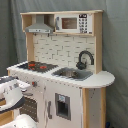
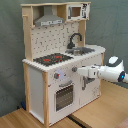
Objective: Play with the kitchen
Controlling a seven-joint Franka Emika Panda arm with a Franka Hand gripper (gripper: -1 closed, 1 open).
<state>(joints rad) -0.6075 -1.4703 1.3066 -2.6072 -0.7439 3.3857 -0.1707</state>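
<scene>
The kitchen (image 1: 70, 102) (image 2: 37, 85) is a white and light-wood toy unit, seen in both exterior views. It has a red-ringed black stovetop (image 1: 35, 65) (image 2: 52, 59), a sink (image 1: 73, 74) (image 2: 82, 50), a black faucet (image 1: 85, 58) (image 2: 74, 39), a grey hood (image 1: 39, 26) (image 2: 48, 20) and an oven door (image 2: 64, 96). My gripper (image 2: 76, 70) reaches in from the second exterior view's right and sits at a knob (image 2: 74, 69) on the front panel above the oven. In the first exterior view the arm (image 1: 12, 90) comes in low from the left and the gripper tip is in view.
A second knob (image 2: 56, 76) sits left of the gripper. A toy microwave (image 1: 70, 23) (image 2: 76, 11) sits in the upper shelf. A rounded counter end (image 1: 102, 78) juts out beside the sink. A wooden table surface (image 2: 100, 112) lies below the arm. A grey curtain (image 2: 112, 25) hangs behind.
</scene>
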